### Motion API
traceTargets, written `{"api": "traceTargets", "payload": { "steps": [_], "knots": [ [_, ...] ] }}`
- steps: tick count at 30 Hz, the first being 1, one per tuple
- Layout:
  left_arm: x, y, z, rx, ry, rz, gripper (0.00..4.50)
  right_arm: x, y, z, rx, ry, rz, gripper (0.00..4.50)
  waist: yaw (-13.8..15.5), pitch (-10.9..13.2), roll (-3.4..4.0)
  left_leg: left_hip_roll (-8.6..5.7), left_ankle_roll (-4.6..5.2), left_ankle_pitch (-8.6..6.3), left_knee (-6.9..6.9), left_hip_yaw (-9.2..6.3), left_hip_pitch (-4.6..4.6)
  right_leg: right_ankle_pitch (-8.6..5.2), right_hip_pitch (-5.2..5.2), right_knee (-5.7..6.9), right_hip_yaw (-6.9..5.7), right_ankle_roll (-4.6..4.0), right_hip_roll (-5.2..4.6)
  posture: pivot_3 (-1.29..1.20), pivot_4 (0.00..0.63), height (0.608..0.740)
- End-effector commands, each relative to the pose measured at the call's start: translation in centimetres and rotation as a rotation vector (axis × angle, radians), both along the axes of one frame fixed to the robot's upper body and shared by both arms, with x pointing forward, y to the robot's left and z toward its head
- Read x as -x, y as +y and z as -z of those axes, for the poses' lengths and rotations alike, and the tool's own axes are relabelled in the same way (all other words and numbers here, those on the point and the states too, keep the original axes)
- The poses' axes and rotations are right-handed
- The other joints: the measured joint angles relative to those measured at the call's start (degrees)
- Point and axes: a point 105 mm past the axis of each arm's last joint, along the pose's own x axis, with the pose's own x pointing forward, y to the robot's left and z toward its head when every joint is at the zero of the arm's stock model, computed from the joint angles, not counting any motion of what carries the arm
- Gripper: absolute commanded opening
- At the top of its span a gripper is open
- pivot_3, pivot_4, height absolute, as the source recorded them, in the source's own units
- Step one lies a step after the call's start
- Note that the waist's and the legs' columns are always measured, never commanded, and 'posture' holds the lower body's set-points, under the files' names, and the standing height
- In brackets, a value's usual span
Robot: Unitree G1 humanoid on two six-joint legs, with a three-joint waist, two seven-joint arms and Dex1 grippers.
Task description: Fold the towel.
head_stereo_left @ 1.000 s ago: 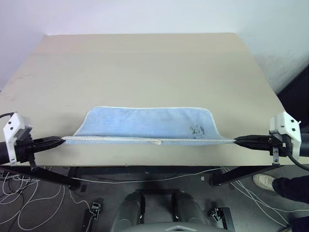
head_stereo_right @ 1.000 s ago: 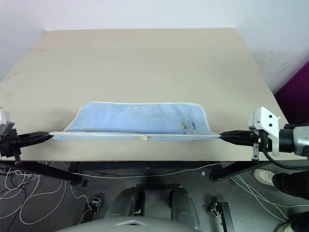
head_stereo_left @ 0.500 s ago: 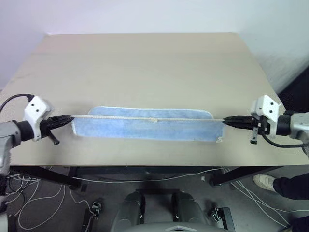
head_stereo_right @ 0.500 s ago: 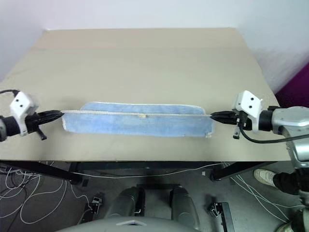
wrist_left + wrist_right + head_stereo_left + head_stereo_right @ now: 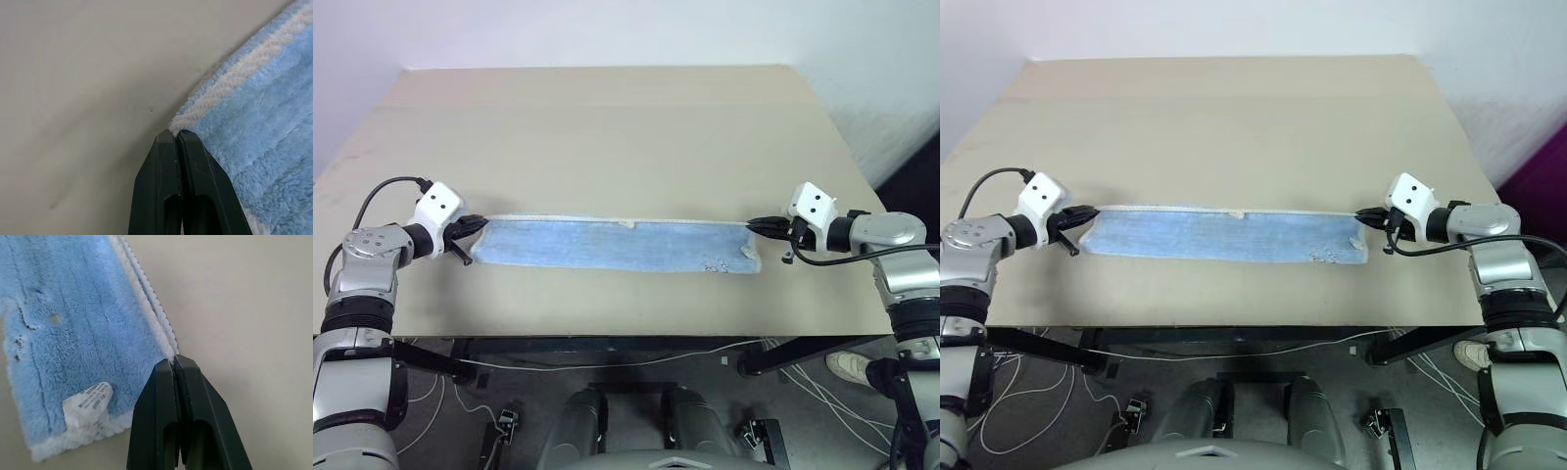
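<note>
The light blue towel lies as a long narrow doubled strip across the near half of the table, its white hem along the far edge. My left gripper is shut on the towel's far left corner, and my right gripper is shut on the far right corner. The hem runs taut and straight between the two. A white label shows near the right end.
The beige table stretches far beyond the towel, with its front edge close below the strip. Cables lie on the floor under the table. A person's shoe stands at the lower right.
Both grippers have carried the towel's held edge away from the table's front edge toward its far side, laying it over the rest of the towel. The towel has gone from lying on the table with its near edge held taut to a flat doubled strip.
</note>
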Motion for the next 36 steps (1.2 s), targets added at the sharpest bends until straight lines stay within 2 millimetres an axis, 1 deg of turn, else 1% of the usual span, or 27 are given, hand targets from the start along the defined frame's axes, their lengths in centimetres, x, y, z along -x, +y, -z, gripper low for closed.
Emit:
{"api": "traceTargets", "payload": {
  "steps": [1, 2, 5, 10, 12, 13, 16, 17, 19, 20, 21, 26, 28, 30, 32, 34, 36],
  "knots": [
    [-0.5, 0.0, -0.9, -0.021, -0.029, 0.010, 0.00, -0.4, -0.1, -1.1, -0.001, -0.033, -0.004, 0.03, 0.0, 0.0, 0.00, 0.00, 0.00, 0.00, 0.00, 0.00, 0.00, 0.00, 0.00, 0.00, 0.00, 0.00, 0.00, 0.00, 0.150, 0.740],
    [-0.5, 0.0, -0.8, -0.025, -0.027, 0.006, 0.00, -0.4, -0.1, -1.0, -0.003, -0.028, -0.005, 0.03, 0.1, 0.0, 0.00, 0.00, 0.00, 0.00, 0.00, 0.00, 0.00, 0.00, 0.00, 0.00, 0.00, 0.00, 0.00, 0.00, 0.150, 0.740],
    [-0.7, 0.1, -0.8, -0.001, -0.031, -0.015, 0.63, -0.5, -0.5, -1.0, -0.016, -0.021, 0.016, 0.62, 0.0, 0.0, 0.00, 0.00, 0.00, 0.00, 0.03, 0.00, 0.00, 0.00, 0.02, 0.00, 0.00, 0.00, 0.00, 0.00, 0.150, 0.740],
    [-1.1, 0.3, -1.5, 0.046, -0.072, -0.052, 2.23, -0.5, -1.2, -1.5, -0.041, -0.030, 0.046, 2.26, 0.1, 0.0, 0.00, 0.00, 0.00, 0.00, 0.03, -0.01, 0.00, 0.00, 0.02, 0.02, 0.00, 0.00, 0.00, 0.00, 0.150, 0.740],
    [-1.4, 0.6, -1.8, 0.044, -0.107, -0.085, 2.98, -0.5, -1.6, -1.9, -0.046, -0.050, 0.067, 3.03, 0.1, 0.0, 0.00, -0.01, 0.00, 0.00, 0.03, -0.01, 0.00, 0.00, 0.02, 0.02, 0.00, 0.00, -0.01, 0.00, 0.150, 0.740],
    [-1.6, 0.9, -2.0, 0.049, -0.125, -0.113, 3.27, -0.5, -1.9, -2.1, -0.052, -0.067, 0.081, 3.31, 0.1, 0.0, 0.00, -0.01, 0.00, 0.00, 0.03, -0.01, 0.00, 0.00, 0.02, 0.02, 0.00, 0.00, -0.01, 0.00, 0.150, 0.740],
    [-1.8, 1.2, -2.6, 0.116, -0.172, -0.155, 4.29, -0.5, -2.7, -3.5, -0.078, -0.143, 0.139, 4.36, 0.1, 0.0, 0.00, -0.01, 0.00, 0.00, 0.03, -0.02, 0.00, 0.00, 0.01, 0.02, 0.00, 0.00, -0.01, 0.00, 0.150, 0.740],
    [-1.7, 1.3, -2.7, 0.131, -0.183, -0.168, 4.30, -0.4, -3.0, -4.0, -0.096, -0.166, 0.157, 4.47, 0.1, 0.0, 0.00, -0.01, 0.00, 0.00, 0.03, -0.02, 0.00, 0.00, 0.01, 0.02, 0.00, 0.00, -0.02, 0.00, 0.150, 0.740],
    [-1.6, 1.8, -2.9, 0.165, -0.206, -0.200, 4.30, 0.0, -3.3, -5.5, -0.185, -0.222, 0.212, 4.47, 0.1, 0.0, 0.00, -0.01, 0.00, 0.00, 0.03, -0.02, -0.01, 0.00, 0.01, 0.02, 0.00, 0.01, -0.03, 0.00, 0.150, 0.740],
    [-1.4, 2.2, -2.9, 0.178, -0.215, -0.219, 4.30, 0.4, -3.3, -5.9, -0.252, -0.227, 0.239, 4.47, 0.1, 0.0, 0.00, -0.01, 0.00, 0.00, 0.03, -0.03, -0.01, 0.00, 0.01, 0.02, 0.00, 0.00, -0.03, 0.00, 0.150, 0.740],
    [-1.1, 2.6, -3.0, 0.184, -0.227, -0.236, 4.30, 1.1, -3.1, -6.0, -0.302, -0.217, 0.253, 4.47, 0.1, 0.0, -0.01, -0.01, 0.00, 0.00, 0.01, -0.04, -0.01, 0.00, 0.00, 0.02, 0.01, 0.00, -0.03, 0.00, 0.150, 0.740],
    [0.2, 4.7, -3.6, 0.236, -0.288, -0.322, 4.30, 5.1, -1.0, -4.4, -0.552, -0.037, 0.321, 4.47, 0.1, -0.1, -0.07, 0.05, 0.00, 0.00, -0.03, -0.11, -0.02, 0.00, 0.01, 0.12, 0.02, 0.00, -0.08, 0.00, 0.150, 0.740],
    [0.6, 5.0, -4.0, 0.262, -0.312, -0.324, 4.30, 6.5, -0.1, -3.9, -0.677, 0.059, 0.347, 4.47, 0.1, -0.1, -0.06, 0.04, 0.00, 0.00, 0.02, -0.10, -0.02, 0.00, 0.01, 0.10, 0.05, 0.00, -0.11, 0.00, 0.150, 0.740],
    [1.1, 3.9, -4.6, 0.277, -0.336, -0.260, 4.30, 7.9, 0.8, -3.1, -0.801, 0.168, 0.371, 4.47, 0.2, -0.1, -0.06, 0.04, 0.00, -0.01, 0.02, -0.12, -0.01, 0.00, 0.01, 0.10, 0.05, 0.00, -0.13, 0.00, 0.150, 0.740],
    [1.5, 2.4, -5.1, 0.295, -0.339, -0.177, 4.30, 9.1, 1.6, -2.3, -0.889, 0.273, 0.385, 4.47, 0.3, -0.1, -0.10, 0.04, 0.00, -0.01, 0.00, -0.14, -0.01, 0.00, 0.05, 0.04, 0.08, 0.00, -0.17, 0.00, 0.150, 0.740],
    [2.0, 0.3, -5.1, 0.313, -0.320, -0.080, 4.30, 10.1, 2.3, -1.6, -0.986, 0.361, 0.413, 4.47, 0.5, -0.1, -0.18, 0.03, 0.00, -0.01, -0.02, -0.19, -0.01, 0.00, 0.11, -0.03, 0.06, 0.00, -0.23, 0.00, 0.150, 0.740],
    [2.6, -2.3, -5.0, 0.338, -0.296, 0.037, 4.30, 10.7, 2.8, -0.8, -1.067, 0.437, 0.458, 4.47, 0.4, -0.1, -0.18, 0.00, 0.00, -0.01, -0.03, -0.20, 0.01, 0.00, 0.15, -0.06, 0.05, 0.00, -0.30, 0.00, 0.150, 0.740]
  ]
}}
